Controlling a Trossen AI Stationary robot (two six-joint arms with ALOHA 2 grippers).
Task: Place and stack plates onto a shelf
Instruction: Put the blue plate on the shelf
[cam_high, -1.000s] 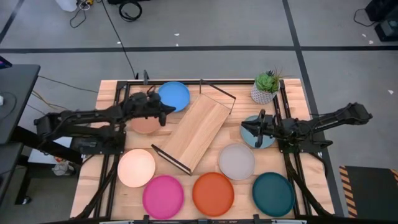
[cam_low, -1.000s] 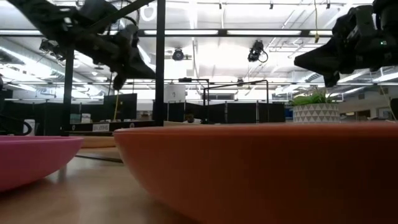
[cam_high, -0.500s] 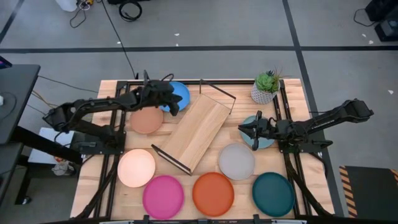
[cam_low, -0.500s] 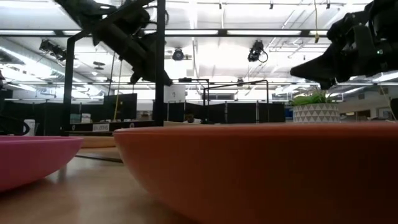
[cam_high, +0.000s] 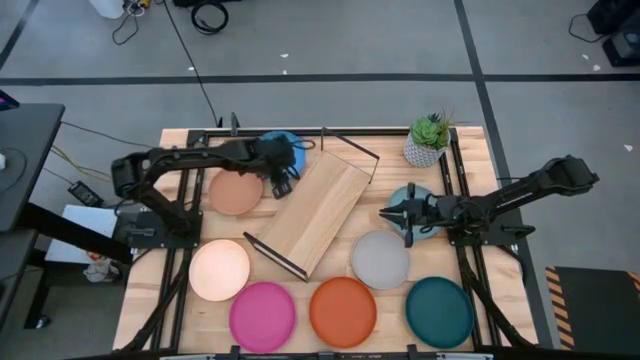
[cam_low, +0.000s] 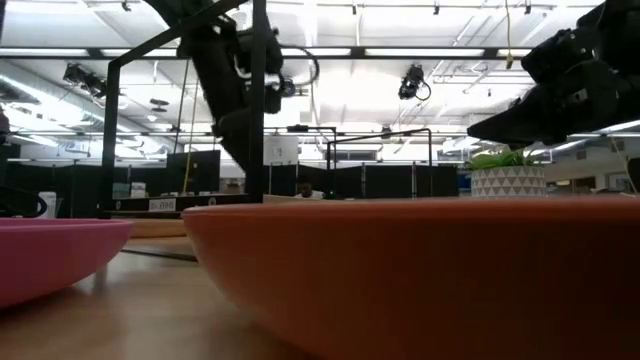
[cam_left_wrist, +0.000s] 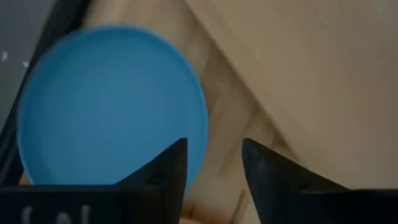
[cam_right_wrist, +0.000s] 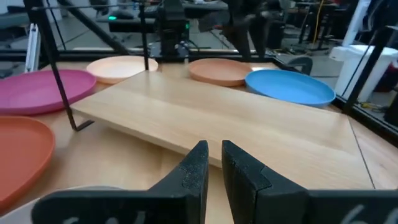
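Eight plates lie flat on the slatted table around the slanted shelf (cam_high: 312, 213), which holds no plate. My left gripper (cam_high: 283, 182) points steeply down, open, over the near right rim of the blue plate (cam_left_wrist: 106, 106), beside the shelf (cam_left_wrist: 311, 74). The tan plate (cam_high: 237, 192) lies to its left. My right gripper (cam_high: 385, 213) hovers level over the pale blue plate (cam_high: 408, 197), pointing at the shelf (cam_right_wrist: 211, 115). Only a narrow gap shows between its fingers (cam_right_wrist: 214, 158), and nothing is in it.
Along the near edge lie the cream (cam_high: 220, 270), pink (cam_high: 263, 316), orange (cam_high: 343, 312) and dark teal (cam_high: 439, 312) plates, with the grey plate (cam_high: 381, 259) behind them. A potted plant (cam_high: 428, 140) stands at the far right. Black wire frames (cam_high: 350, 150) rise at the shelf's ends.
My left gripper has come down and tipped steeply downward over the blue plate's rim. My right gripper has crept a little toward the shelf. No plate has moved.
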